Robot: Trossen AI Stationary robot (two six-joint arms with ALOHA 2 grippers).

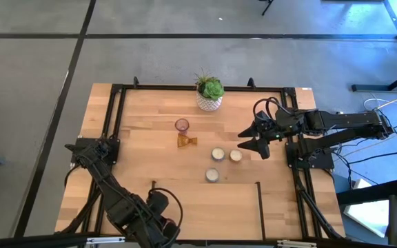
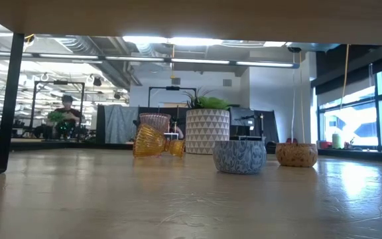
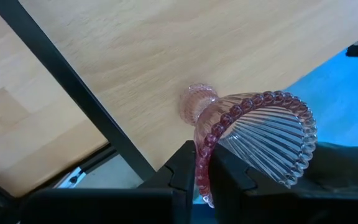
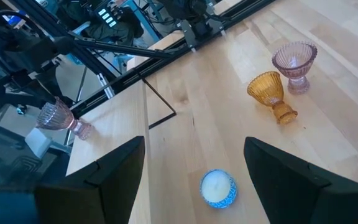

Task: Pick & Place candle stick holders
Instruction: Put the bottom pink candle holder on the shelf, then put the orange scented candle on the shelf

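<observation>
A purplish-pink glass holder [image 1: 182, 125] stands upright mid-table. An amber glass holder [image 1: 187, 141] lies on its side next to it. Three cream-white candles in patterned tins stand to their right and nearer. My right gripper [image 1: 250, 141] [image 4: 194, 180] hangs open and empty just right of the cream ones. My left gripper [image 3: 205, 177], at the table's near edge [image 1: 156, 201], is shut on a second pink ribbed glass holder [image 3: 253, 137], which also shows in the right wrist view [image 4: 61, 118]. My left gripper pinches the pink holder's beaded rim [image 3: 209, 144], one finger inside the cup and one outside. The holder is tipped on its side, its stem and foot [image 3: 197, 102] pointing away from the fingers over the wood. Whether the foot touches the raised shelf I cannot tell.
A green plant in a white patterned pot [image 1: 209, 95] stands at the far edge. A black frame [image 1: 116, 124] runs round the tabletop, with a thin black bar [image 4: 160, 102] near the front. A person [image 2: 65, 113] sits in the room beyond.
</observation>
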